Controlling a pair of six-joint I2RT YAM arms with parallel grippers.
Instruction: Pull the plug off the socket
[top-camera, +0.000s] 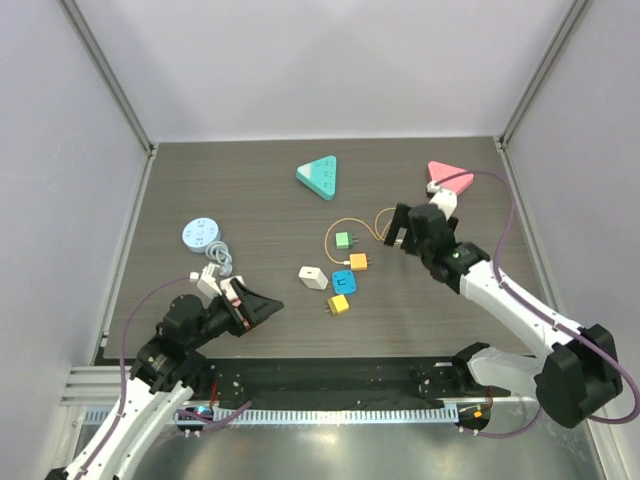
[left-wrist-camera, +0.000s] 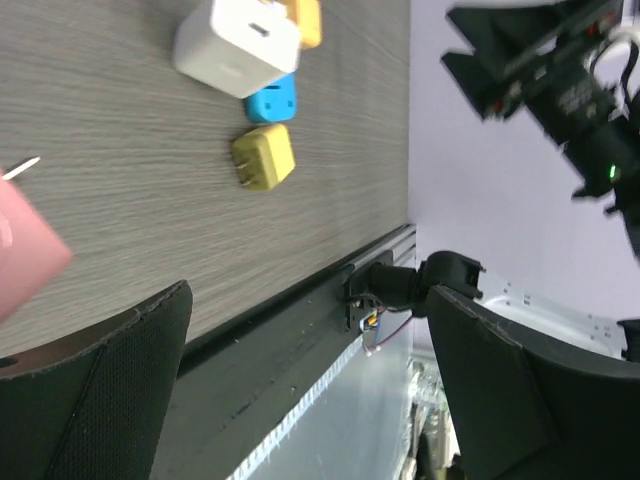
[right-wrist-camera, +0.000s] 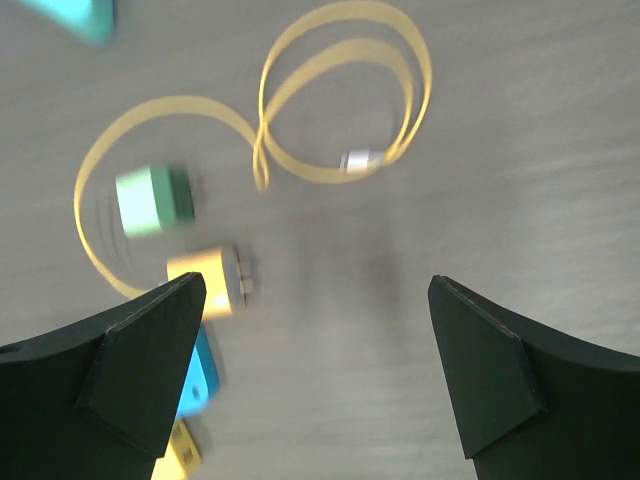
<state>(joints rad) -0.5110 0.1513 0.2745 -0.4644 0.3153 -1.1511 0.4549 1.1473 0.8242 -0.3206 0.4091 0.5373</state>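
**A:** Looking from overhead first, where do the sockets lie?

**B:** The teal socket (top-camera: 318, 177) is at the far middle of the table (top-camera: 250, 180) and the pink socket (top-camera: 449, 178) at the far right. The round blue socket (top-camera: 203, 234) is on the left, with a grey coiled lead (top-camera: 219, 263) just beside it.

**A:** And the plugs?

**B:** They lie loose between the arms, apart from all three sockets: green plug (top-camera: 343, 240), orange plug (top-camera: 358, 262), blue plug (top-camera: 344, 281), yellow plug (top-camera: 339, 304) and white plug (top-camera: 313, 277). An orange cable (top-camera: 335, 228) loops by the green one.

**A:** The grippers?

**B:** The right gripper (top-camera: 392, 232) hangs just right of that loop, near the pink socket, jaws spread and empty. The left gripper (top-camera: 268, 306) sits near left, pointing at the cluster.

**A:** Left wrist view?

**B:** The left gripper (left-wrist-camera: 310, 295) has its fingers far apart with the table's front edge in view between them. The white plug (left-wrist-camera: 240, 45), blue plug (left-wrist-camera: 272, 100) and yellow plug (left-wrist-camera: 265, 160) lie ahead, close together. The right arm (left-wrist-camera: 560, 90) shows beyond them. There is a pink blur (left-wrist-camera: 25, 260) at the left edge, and I cannot tell what it is.

**A:** Right wrist view?

**B:** It is blurred. The right gripper (right-wrist-camera: 318, 290) is wide apart and holds nothing. Below it are the orange cable (right-wrist-camera: 424, 85), the green plug (right-wrist-camera: 152, 198) and the orange plug (right-wrist-camera: 205, 280). The blue plug (right-wrist-camera: 197, 385) and yellow plug (right-wrist-camera: 180, 455) sit by the left-hand finger.
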